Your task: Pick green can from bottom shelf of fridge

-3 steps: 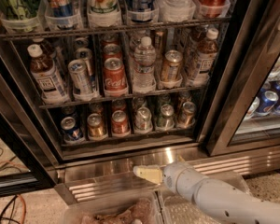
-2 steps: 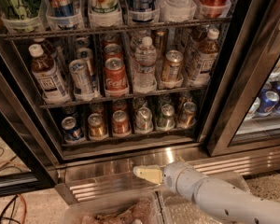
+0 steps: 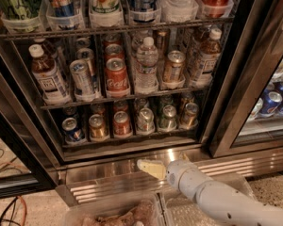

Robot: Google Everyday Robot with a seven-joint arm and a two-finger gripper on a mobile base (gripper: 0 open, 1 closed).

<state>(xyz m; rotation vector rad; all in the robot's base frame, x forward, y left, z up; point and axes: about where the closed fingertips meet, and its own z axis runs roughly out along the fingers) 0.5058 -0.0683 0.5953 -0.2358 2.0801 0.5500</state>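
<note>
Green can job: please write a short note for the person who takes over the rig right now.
Gripper: low, before the fridge steel base, under the bottom shelf, apart from the cans.
Green can: upright in the front row of the bottom shelf, between a silvery can and a brown-gold can.
Done: nothing picked yet.
Left: raise the gripper to the shelf, grasp the green can, pull it out.
</note>
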